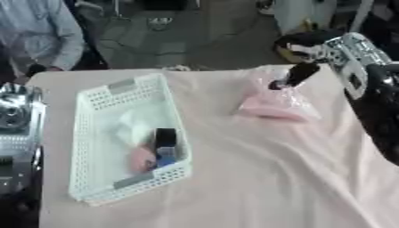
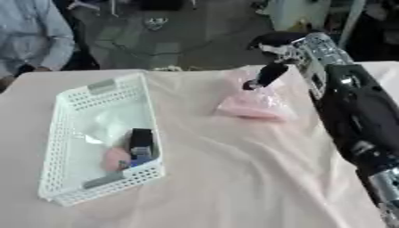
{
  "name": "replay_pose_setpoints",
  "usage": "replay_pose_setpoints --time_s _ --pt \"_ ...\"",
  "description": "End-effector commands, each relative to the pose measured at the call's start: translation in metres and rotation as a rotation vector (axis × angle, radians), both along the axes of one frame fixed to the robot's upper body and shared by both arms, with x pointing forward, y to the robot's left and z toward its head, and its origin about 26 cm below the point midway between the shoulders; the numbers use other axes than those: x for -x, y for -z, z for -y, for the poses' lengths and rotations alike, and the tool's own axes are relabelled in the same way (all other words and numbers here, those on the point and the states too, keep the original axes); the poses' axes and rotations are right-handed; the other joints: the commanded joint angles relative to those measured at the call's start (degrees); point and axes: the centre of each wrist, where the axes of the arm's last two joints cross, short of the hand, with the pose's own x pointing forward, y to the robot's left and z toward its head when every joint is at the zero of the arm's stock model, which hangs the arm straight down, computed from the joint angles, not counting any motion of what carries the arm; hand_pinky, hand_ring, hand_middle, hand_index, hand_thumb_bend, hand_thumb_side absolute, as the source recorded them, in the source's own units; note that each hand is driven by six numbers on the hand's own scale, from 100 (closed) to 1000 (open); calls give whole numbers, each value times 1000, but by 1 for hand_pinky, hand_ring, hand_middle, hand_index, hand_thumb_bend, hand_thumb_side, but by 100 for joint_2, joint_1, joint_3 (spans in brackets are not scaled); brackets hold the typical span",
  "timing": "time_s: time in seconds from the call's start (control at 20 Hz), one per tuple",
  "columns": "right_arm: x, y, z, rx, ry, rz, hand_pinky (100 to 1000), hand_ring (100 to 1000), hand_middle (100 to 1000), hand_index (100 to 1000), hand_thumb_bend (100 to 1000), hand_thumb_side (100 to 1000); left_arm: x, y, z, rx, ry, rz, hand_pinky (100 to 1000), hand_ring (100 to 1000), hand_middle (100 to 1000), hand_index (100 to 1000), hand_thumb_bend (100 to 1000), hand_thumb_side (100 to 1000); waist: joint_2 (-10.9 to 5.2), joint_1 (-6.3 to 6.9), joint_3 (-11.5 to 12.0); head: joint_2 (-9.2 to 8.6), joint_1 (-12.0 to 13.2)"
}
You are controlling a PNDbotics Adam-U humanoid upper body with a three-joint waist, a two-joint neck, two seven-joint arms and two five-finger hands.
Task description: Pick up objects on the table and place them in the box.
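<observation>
Nearest the camera, a white basket [image 1: 93, 133] is sitting on the left of the cloth-covered table [image 1: 257, 178], holding a black block [image 1: 164, 137], a pink thing [image 1: 141, 159], a small blue piece [image 1: 165, 161] and something clear. No writing is readable on any of them. Farther back, the right hand's [image 2: 284, 53] dark fingers [image 2: 269, 73] are pointing down at the top of a clear bag [image 2: 253, 104] with pink contents; whether they are pinching it I cannot tell. Behind the fingers, the silver wrist is bending over the bag, and the black forearm is running along the table's right edge toward the camera.
</observation>
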Motion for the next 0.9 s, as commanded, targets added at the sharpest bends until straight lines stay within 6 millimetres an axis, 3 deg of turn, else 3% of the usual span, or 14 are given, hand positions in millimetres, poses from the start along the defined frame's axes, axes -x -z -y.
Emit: replay_pose_setpoints --time_s 0.05,0.4,0.9 --pt "4 -29 9 -9 -4 70 1000 1000 1000 1000 676 487 4 -11 -2 -8 -5 47 846 932 805 854 100 819 63 -81 20 -215 -109" --pt "5 -33 17 -47 -17 15 1000 1000 1000 1000 712 461 5 -17 0 2 4 71 847 932 803 854 100 814 341 -66 85 -489 -312" --pt "7 -37 24 -31 -14 19 1000 1000 1000 1000 733 448 5 -22 0 12 9 90 849 932 800 852 100 812 562 -48 168 -777 -563"
